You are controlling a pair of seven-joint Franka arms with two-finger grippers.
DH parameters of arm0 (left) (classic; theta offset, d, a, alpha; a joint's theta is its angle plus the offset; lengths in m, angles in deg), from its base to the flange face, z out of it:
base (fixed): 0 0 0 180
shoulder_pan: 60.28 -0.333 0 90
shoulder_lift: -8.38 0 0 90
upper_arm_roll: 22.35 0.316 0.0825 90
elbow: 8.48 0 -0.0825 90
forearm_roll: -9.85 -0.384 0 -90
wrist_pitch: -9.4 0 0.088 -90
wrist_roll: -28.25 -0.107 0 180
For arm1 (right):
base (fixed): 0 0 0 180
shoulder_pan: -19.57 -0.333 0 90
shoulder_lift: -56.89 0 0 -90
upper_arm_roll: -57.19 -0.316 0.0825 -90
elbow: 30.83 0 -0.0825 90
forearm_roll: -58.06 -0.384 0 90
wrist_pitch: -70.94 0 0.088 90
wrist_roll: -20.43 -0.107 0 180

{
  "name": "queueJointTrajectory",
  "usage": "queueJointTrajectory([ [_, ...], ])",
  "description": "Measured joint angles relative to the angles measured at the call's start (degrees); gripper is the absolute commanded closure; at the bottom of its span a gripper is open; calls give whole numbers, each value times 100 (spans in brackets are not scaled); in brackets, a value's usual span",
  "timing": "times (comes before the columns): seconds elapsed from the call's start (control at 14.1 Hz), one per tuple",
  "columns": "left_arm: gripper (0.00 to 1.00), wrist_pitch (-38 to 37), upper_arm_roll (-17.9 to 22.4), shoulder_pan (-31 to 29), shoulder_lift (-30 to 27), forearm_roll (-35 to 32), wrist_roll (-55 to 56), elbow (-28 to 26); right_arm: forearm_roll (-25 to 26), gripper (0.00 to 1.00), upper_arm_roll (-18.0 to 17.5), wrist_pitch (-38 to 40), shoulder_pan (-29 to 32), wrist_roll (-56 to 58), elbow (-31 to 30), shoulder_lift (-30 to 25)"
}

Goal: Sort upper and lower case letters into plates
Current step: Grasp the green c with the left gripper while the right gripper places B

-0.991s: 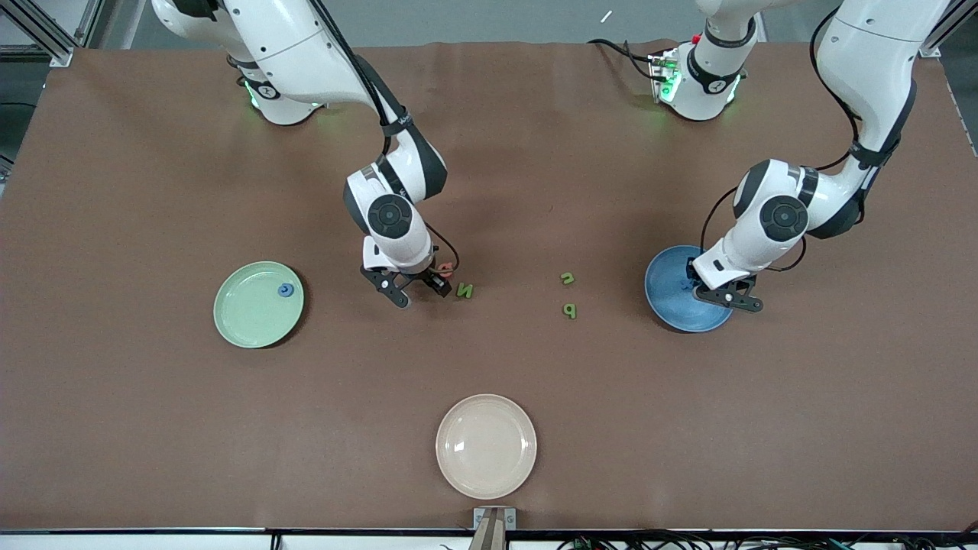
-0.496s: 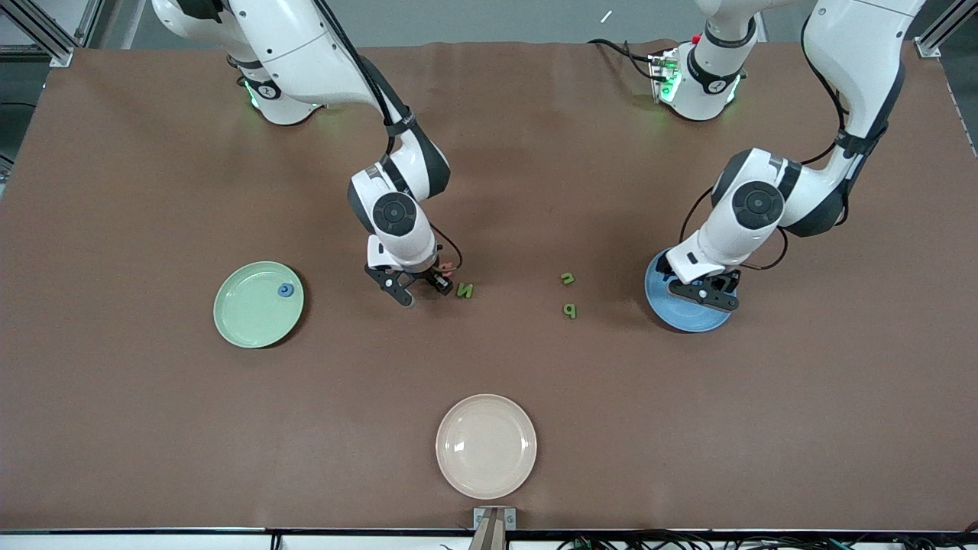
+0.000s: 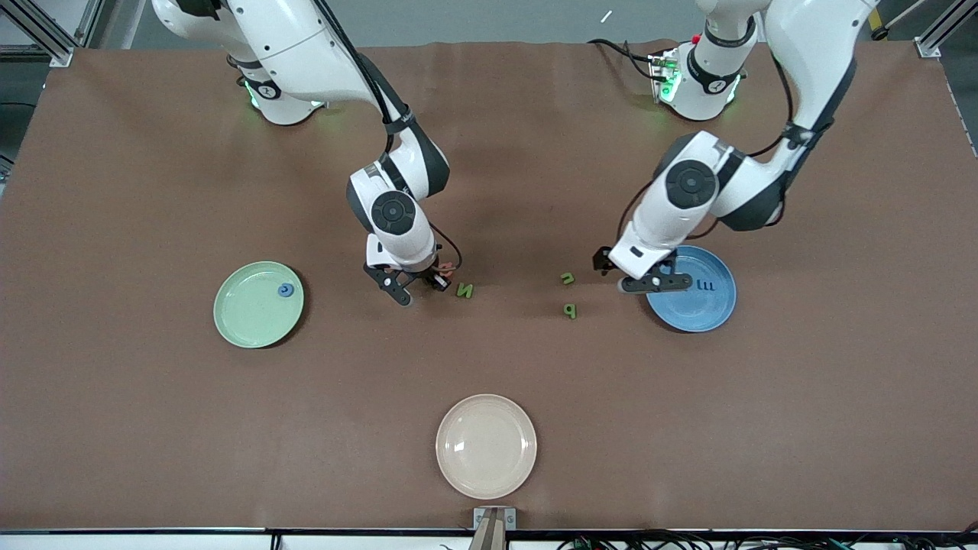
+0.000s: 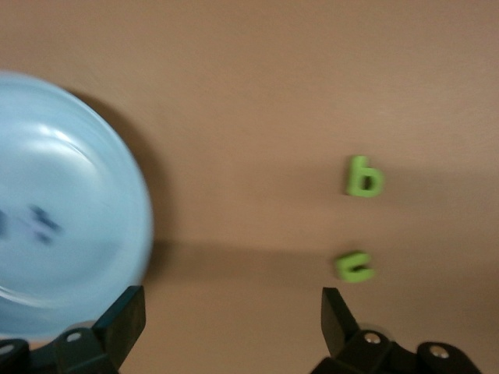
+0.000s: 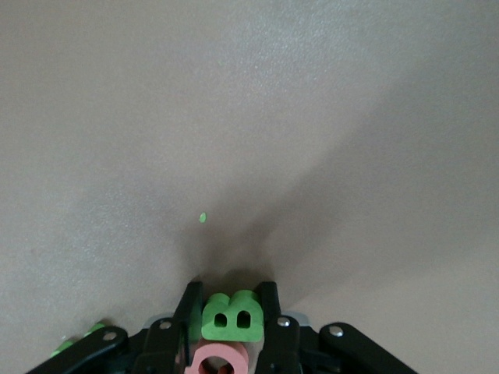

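Brown desk: right gripper jaws clamped on green B, best lifted straight up toward mint plate; left gripper jaws open.

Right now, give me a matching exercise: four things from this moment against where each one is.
Things:
1. green B
2. blue m
3. blue C
4. green N

Places:
a. in the mint plate
b. between the right gripper's fingers
c. on the bare table, beside the right gripper
d. in the blue plate

Pairs: 1-b, 2-d, 3-a, 4-c
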Motion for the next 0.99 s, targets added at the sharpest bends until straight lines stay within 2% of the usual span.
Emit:
queueJointTrajectory([
  [0.28,1,2,8,534,551,-46,1573,379,2,100,110,5,273,346,32,-66],
  [0.57,1,204,31,573,1053,-577,2522,537,2,100,159,572,1280,1950,68,-541],
  [0.78,7,268,31,604,1399,-1025,3145,676,3,100,170,1163,2163,3455,31,-929],
  [0.99,18,268,111,747,1615,-1236,3474,765,3,100,173,1263,2836,4738,-312,-1161],
])
